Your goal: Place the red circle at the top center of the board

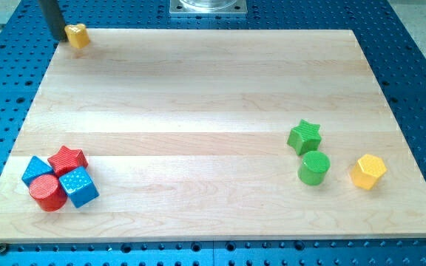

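The red circle [47,193] lies near the board's bottom left corner, in a tight cluster with a red star [68,159], a blue block [35,170] and a blue cube [79,187]. My tip [56,37] is at the board's top left corner, just left of a small yellow block [78,35] and touching or nearly touching it. The tip is far from the red circle, the whole height of the board above it.
A green star [305,137], a green cylinder [313,168] and a yellow hexagon [367,171] lie at the right. The wooden board [205,103] rests on a blue perforated table. A metal mount [208,7] shows at the view's top centre.
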Robot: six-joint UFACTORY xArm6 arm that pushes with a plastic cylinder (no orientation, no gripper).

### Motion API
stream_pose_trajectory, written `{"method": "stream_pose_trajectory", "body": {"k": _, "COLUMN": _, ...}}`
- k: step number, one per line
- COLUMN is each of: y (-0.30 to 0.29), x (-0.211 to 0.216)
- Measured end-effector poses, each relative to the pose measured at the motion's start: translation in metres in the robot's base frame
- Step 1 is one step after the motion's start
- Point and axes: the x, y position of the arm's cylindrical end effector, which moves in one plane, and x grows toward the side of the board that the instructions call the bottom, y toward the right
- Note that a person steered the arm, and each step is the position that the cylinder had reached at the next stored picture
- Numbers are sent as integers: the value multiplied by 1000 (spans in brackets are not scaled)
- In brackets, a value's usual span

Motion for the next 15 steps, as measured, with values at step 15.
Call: {"method": "stream_pose_trajectory", "body": {"k": 15, "y": 58, "x": 369}}
